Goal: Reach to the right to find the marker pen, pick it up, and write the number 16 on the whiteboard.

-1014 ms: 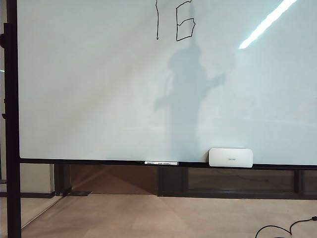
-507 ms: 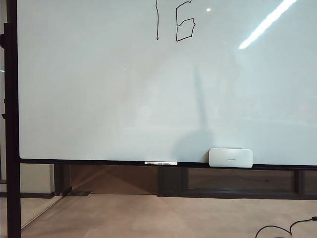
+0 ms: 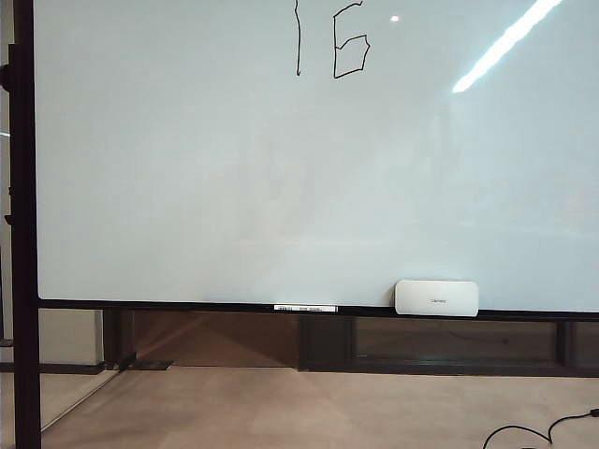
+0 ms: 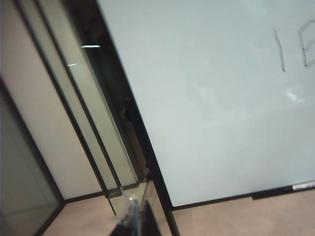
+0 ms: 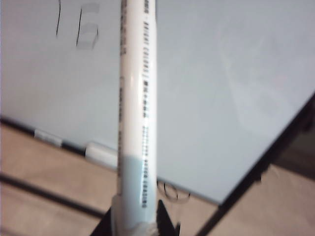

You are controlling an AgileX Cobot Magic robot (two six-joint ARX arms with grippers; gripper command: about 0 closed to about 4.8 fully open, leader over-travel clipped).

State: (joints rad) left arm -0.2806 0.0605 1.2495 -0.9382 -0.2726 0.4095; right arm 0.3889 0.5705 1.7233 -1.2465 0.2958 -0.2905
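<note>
whiteboard (image 3: 234, 187): glossy, number 16 (image 3: 332, 42) up top | floor (image 3: 281, 407): tan | right hand (image 5: 135, 226): pinching marker pen (image 5: 137, 113) | left hand (image 4: 133, 223): cannot tell

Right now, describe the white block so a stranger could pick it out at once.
Start at the whiteboard and follow its black bottom ledge rightward. The white block sits there, thick and rounded, unlike the thin flat label strip left of it.

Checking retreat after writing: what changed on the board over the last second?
The arm-shaped shadow on the whiteboard below the number 16 faded and is gone. The 16, the white block on the ledge and the board are unchanged. The right gripper holds the marker pen.
</note>
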